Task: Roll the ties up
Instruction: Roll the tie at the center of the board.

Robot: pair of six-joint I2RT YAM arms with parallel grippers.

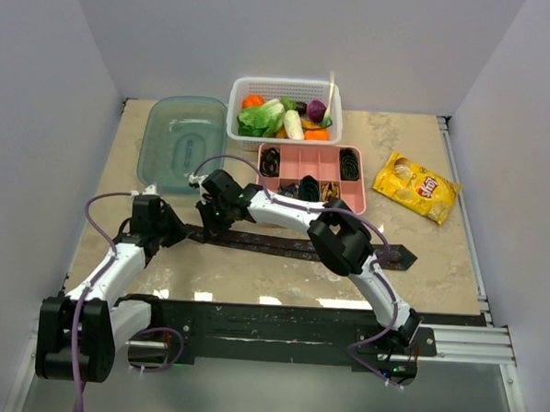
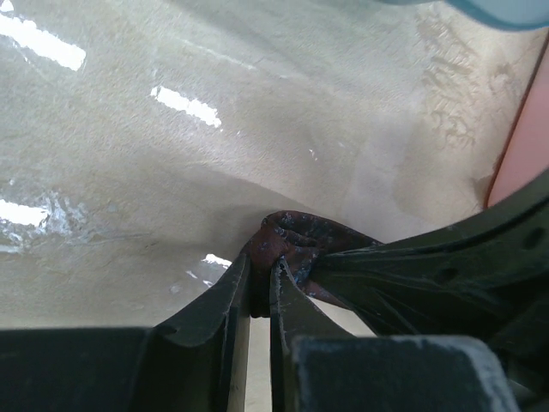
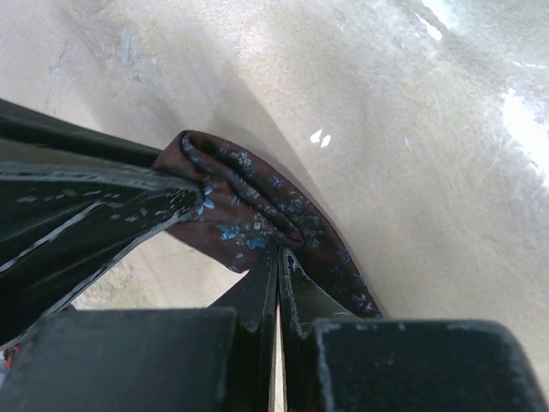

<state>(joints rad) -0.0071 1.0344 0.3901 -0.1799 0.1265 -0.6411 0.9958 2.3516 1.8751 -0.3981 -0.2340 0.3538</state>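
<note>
A dark maroon tie [image 1: 291,247] with a small blue pattern lies stretched across the table, from its left end by the grippers to a pointed end at the right. My left gripper [image 1: 183,229] is shut on the tie's folded left end [image 2: 292,236], with fabric pinched between the tips [image 2: 262,270]. My right gripper [image 1: 208,216] reaches over from the right and is shut on the same bunched end [image 3: 257,210], just beside the left one [image 3: 280,253]. Rolled black ties [image 1: 271,160] and a gold coil [image 1: 329,190] sit in the pink tray [image 1: 300,158].
A white basket [image 1: 286,85] of toy vegetables stands at the back. A teal plastic container [image 1: 180,141] lies at the back left. A yellow chips bag [image 1: 416,186] lies at the right. Purple cables loop off both arms.
</note>
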